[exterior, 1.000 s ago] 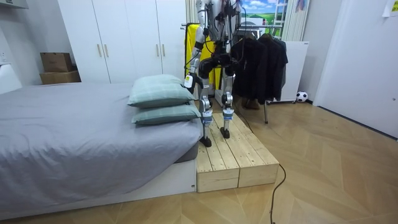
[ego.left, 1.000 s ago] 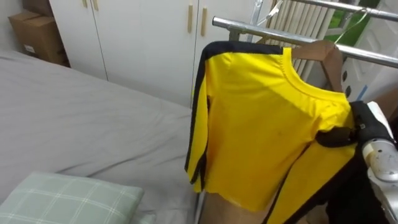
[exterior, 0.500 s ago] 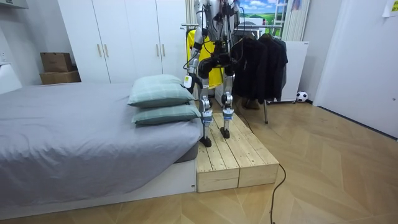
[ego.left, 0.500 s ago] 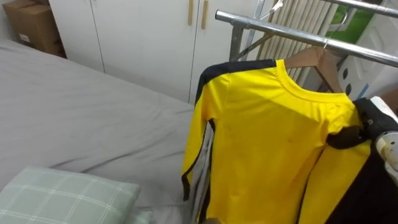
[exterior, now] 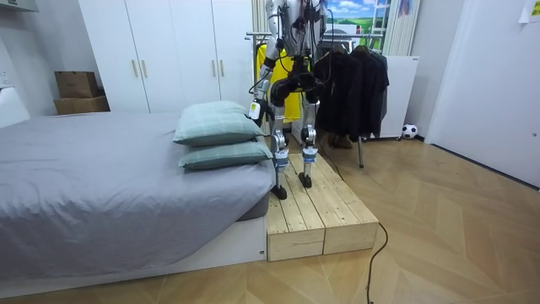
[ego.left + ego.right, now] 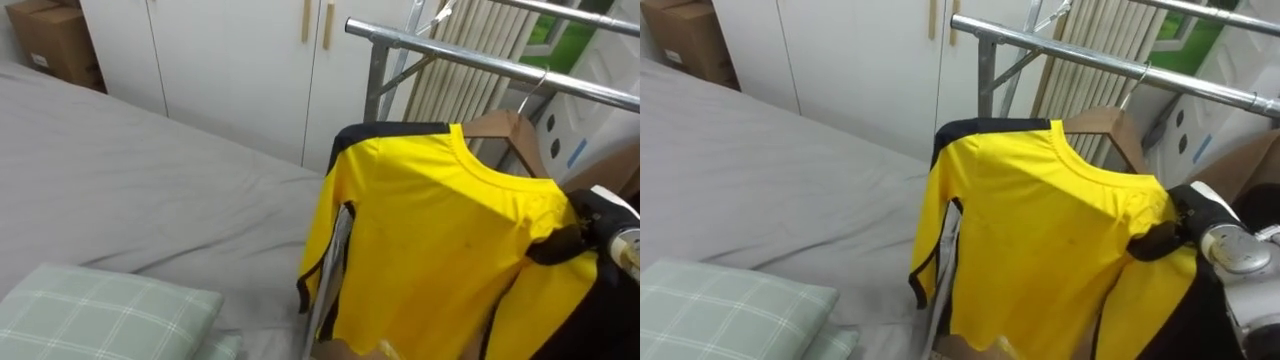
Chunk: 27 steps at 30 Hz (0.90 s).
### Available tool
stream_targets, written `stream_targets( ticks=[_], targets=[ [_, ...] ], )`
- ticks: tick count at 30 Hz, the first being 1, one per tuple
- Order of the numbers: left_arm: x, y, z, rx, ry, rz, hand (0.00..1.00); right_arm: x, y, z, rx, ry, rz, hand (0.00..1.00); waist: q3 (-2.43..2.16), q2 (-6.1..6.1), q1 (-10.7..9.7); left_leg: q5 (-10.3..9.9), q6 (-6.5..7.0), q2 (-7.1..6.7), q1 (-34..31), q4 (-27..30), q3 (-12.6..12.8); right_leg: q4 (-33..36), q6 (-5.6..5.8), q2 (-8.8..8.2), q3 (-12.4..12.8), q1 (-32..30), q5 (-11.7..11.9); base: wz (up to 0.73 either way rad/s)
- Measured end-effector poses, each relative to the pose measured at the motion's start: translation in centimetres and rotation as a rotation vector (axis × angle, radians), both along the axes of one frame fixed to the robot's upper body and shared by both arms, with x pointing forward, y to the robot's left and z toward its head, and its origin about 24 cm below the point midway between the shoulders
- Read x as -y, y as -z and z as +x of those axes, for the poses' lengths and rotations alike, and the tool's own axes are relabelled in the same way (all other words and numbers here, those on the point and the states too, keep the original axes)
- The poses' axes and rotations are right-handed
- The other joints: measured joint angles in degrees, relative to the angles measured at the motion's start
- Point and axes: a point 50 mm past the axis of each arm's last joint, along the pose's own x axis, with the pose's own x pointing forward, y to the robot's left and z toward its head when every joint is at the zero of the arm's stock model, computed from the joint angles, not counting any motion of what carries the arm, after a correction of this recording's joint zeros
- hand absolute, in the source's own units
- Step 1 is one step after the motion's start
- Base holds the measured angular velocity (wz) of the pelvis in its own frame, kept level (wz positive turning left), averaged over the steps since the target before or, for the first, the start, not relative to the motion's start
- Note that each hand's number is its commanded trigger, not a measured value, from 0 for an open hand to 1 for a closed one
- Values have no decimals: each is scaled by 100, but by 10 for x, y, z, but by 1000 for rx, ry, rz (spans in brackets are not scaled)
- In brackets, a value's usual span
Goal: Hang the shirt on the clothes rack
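A yellow shirt (image 6: 440,240) with black trim hangs on a wooden hanger (image 6: 505,130) just below the rack's metal rail (image 6: 450,52). The hanger's wire hook (image 6: 541,80) reaches up to the rail; I cannot tell whether it rests on it. My right hand (image 6: 605,225) comes in at the right edge, its dark fingers (image 6: 555,247) curled over the shirt's shoulder and the hanger arm under it. In the room view I stand on a wooden platform (image 5: 325,211) facing the rack, and my left hand (image 5: 253,109) hangs low by my side.
A grey bed (image 6: 130,200) with a green checked pillow (image 6: 100,310) lies to my left. White wardrobe doors (image 6: 230,60) and a cardboard box (image 6: 50,40) stand behind. Dark clothes (image 5: 359,80) hang further along the rack.
The view has hardly moved since a second ago. The shirt on its hanger has shifted slightly right and down in my right hand, with the hook nearer the rail.
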Motion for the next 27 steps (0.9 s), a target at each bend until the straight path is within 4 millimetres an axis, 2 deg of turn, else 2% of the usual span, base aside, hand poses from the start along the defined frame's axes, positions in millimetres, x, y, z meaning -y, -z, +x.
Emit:
stream_targets(
  ticks=[21,27],
  targets=[
    [-2,-1,2,7,1,5,0,2,6,-1,-12,5,58,100,19,-10,-2,7,-12,-5,5,0,-48,-36,-6,25,-9,33,4,0],
    [-3,-2,6,24,8,11,0,1,6,-1,-8,1,57,100,20,-8,-14,7,-13,-4,-81,40,-143,-83,-20,24,-25,9,13,5]
  ],
)
